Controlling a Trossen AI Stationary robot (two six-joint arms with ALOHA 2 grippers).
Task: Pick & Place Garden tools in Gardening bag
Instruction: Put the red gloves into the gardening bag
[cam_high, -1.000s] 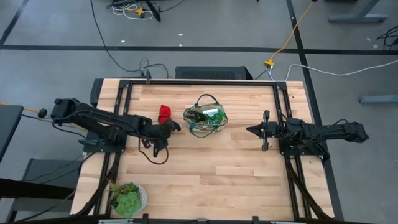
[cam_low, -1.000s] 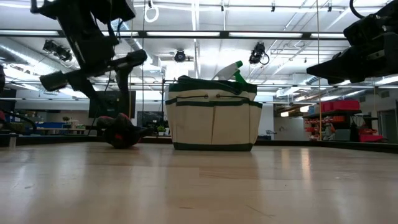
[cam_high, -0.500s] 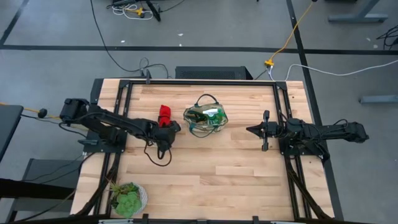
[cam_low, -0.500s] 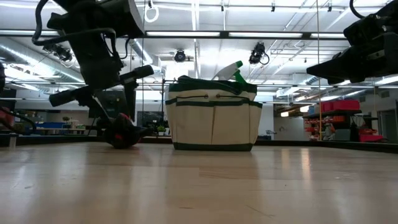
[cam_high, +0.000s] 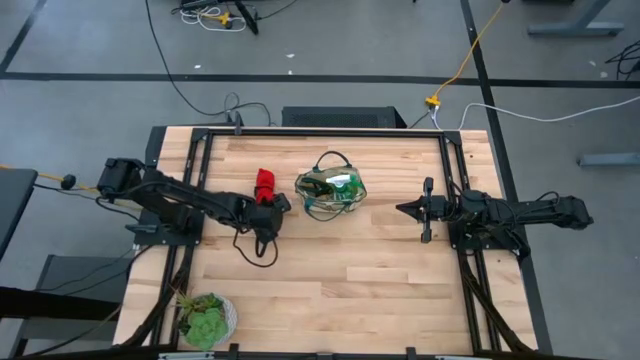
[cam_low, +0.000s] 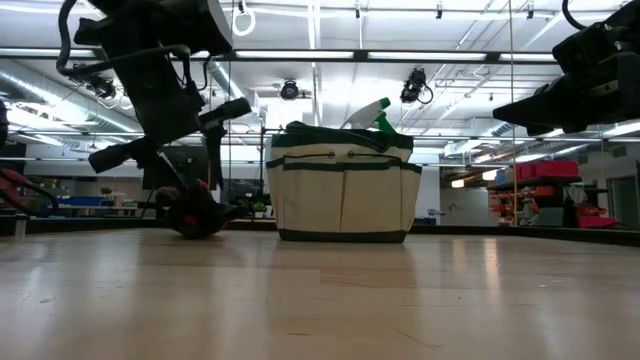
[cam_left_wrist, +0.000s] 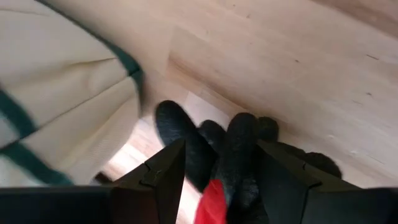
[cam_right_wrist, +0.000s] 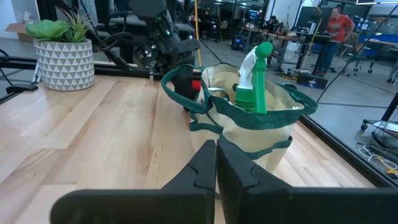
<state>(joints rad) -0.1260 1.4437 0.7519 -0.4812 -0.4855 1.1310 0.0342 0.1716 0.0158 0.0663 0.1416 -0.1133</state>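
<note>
**One glove pair on the wood, left arm right over it**

One arm is at work here. The left gripper (cam_high: 268, 207) is down at the red-and-black gloves (cam_high: 264, 184), which lie on the table (cam_high: 330, 280) just beside the bag (cam_high: 331, 191), on the left arm's side of it. From the wrist camera its two fingers (cam_left_wrist: 163, 180) stand apart, one either side of the gloves (cam_left_wrist: 231, 163), with dark glove fingers and a strip of red showing between them; whether the pads actually touch the fabric can't be told. The bag's tan wall with its green trim (cam_left_wrist: 59, 93) fills the corner next to them.

Low across the table, the gloves (cam_low: 195, 212) are a dark heap on the surface, the left arm reaching down at them.

The bag (cam_low: 342, 185) stands upright near the table's middle, a green spray bottle (cam_right_wrist: 255, 79) with a white nozzle poking out of its top.

The right gripper (cam_high: 414, 209) hangs off on the bag's far side, well apart, fingers pressed together, holding nothing. A potted succulent (cam_high: 204, 318) sits at the table's near left corner.
</note>
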